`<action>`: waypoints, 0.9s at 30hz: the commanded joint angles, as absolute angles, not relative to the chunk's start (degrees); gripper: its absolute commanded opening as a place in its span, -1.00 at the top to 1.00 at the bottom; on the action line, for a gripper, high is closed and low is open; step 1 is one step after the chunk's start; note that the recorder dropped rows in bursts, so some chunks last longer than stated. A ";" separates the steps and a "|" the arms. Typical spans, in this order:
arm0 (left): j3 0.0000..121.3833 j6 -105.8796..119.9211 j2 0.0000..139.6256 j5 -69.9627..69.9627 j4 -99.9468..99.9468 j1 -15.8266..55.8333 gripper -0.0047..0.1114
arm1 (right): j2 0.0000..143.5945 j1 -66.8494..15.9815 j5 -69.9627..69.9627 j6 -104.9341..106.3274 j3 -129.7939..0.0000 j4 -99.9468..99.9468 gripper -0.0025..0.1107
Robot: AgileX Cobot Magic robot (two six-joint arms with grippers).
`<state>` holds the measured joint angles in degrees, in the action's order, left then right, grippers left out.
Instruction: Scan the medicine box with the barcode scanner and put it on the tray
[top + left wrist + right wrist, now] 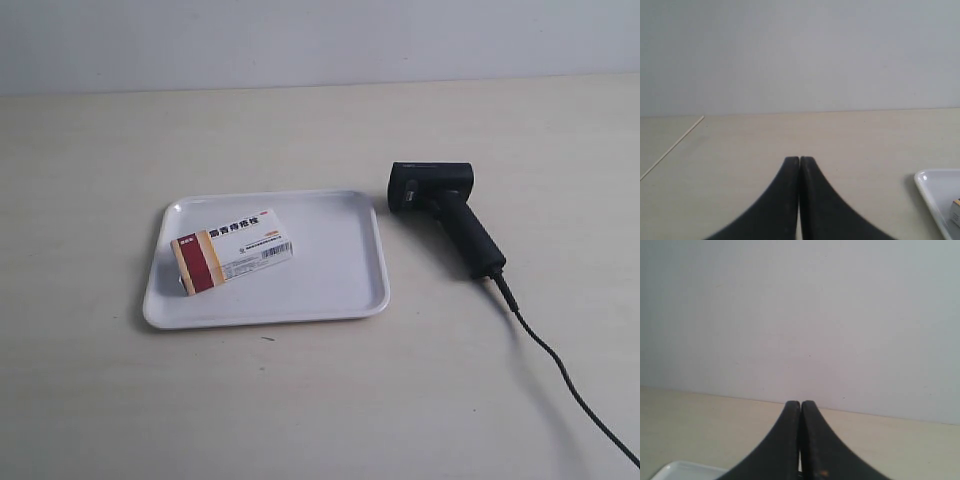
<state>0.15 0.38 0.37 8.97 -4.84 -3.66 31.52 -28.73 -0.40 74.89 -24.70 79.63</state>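
One shallow white rectangular plastic tray (345, 280) with rounded corners and a raised rim lies on the pale wooden table (300, 400). Inside it, in the half farther from the scanner, lies one small flat white cardboard medicine box (232, 250), face up. Its long axis runs slantwise to the tray's edges, and its dark red and orange banded end points toward the tray's outer near corner, away from the scanner; a barcode shows on its near side face.

Just beside the tray, apart from its rim, lies one black pistol-shaped plastic barcode scanner (445, 210) on the table. Its blocky head is at the far end, and its long handle angles toward the near side and away from the tray. One thin black cable (560, 375) trails on from the handle's end.

The left gripper (799, 160) has its two black fingers pressed together with nothing between them, above bare table beside the tray's corner. The right gripper (800, 404) is likewise closed and empty, a tray corner just visible beside it.
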 commanded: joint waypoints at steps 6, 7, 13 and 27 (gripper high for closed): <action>0.00 -0.46 0.00 10.88 -5.04 -3.40 0.87 | 31.29 -28.72 -0.44 74.88 -24.43 79.50 0.96; 0.00 -0.46 0.00 10.88 -5.04 -3.40 0.87 | 31.29 -28.72 -0.44 74.88 -24.43 79.50 0.96; 0.00 -0.46 0.00 10.88 -5.04 -3.40 0.87 | 31.29 -28.72 -0.44 74.88 -24.43 79.50 0.96; 0.00 -0.46 0.00 10.88 -5.04 -3.40 0.87 | 31.29 -28.72 0.00 75.04 -24.43 79.50 0.96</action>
